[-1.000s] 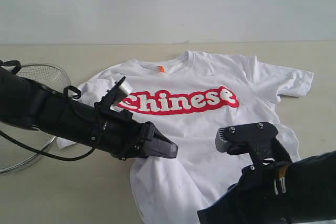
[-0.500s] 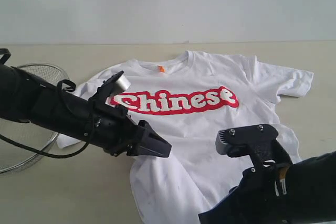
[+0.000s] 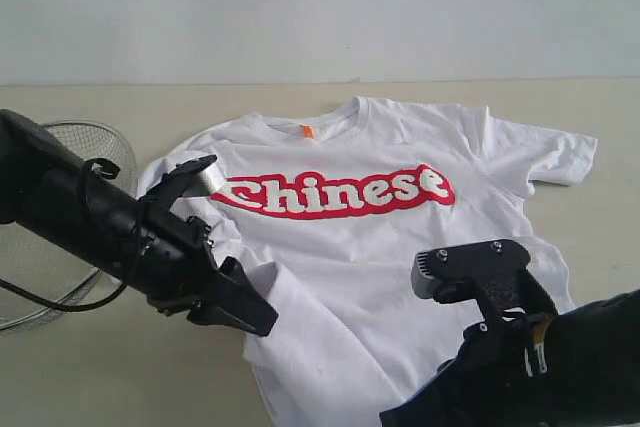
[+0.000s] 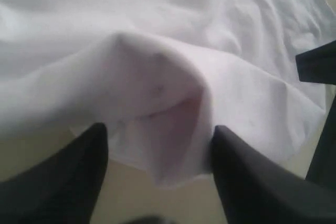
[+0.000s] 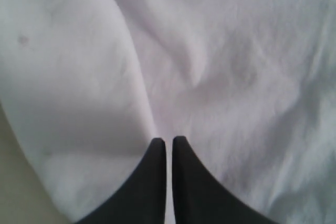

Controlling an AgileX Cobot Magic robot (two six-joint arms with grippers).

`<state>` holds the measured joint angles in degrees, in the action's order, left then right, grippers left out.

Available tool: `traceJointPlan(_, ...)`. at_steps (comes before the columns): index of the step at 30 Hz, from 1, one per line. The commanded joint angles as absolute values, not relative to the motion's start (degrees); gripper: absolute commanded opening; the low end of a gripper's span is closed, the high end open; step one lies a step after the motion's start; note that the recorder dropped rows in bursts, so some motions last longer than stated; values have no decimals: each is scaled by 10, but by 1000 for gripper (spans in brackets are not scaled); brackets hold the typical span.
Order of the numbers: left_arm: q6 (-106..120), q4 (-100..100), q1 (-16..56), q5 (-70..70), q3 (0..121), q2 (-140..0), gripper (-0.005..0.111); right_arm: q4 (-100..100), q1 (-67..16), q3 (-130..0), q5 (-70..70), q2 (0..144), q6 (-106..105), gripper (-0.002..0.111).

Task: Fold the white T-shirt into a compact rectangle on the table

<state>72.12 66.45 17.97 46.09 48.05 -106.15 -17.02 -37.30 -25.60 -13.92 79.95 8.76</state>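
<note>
1. Sliding back leftward, the left gripper [image 3: 245, 315] is straddling a raised fold at the white T-shirt [image 3: 360, 257]'s side edge, jaws spread.
2. Meanwhile the right gripper [image 5: 169, 141] is hovering clenched, holding a pinch of cloth.
3. Shirt is lying print-up on the table [image 3: 90, 377]; a deep bite is looking wisest.

ROBOT FOLDING TRIAL: A white T-shirt [image 3: 400, 237] lies print-up on a pale beige desk [image 3: 120, 377], with red "Chinese" lettering [image 3: 335, 192] across the chest and a small orange tag [image 3: 307, 131] at the collar, which faces the plain wall [image 3: 320, 7]. The left arm [image 3: 90, 217] reaches in over the near sleeve, its dark left claw [image 3: 250, 315] low at the shirt's rumpled side edge. The right arm [image 3: 560, 357] fills the lower right corner above the hem, a grey camera mount [image 3: 470, 269] on top. A round wire basket [image 3: 105, 145] sits at far left, partly behind the left arm.
</note>
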Motion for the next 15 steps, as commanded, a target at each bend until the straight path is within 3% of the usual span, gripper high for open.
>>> traceJointPlan(1, 722, 653, 173, 497, 482, -1055, 56, -170, -371, -253, -140, 800, 82, 0)
traceJointPlan(7, 746, 635, 173, 574, 482, -1055, 56, -170, -371, -253, -140, 800, 82, 0)
traceJointPlan(15, 769, 606, 173, 549, 481, -1055, 56, -170, -371, -253, -140, 800, 82, 0)
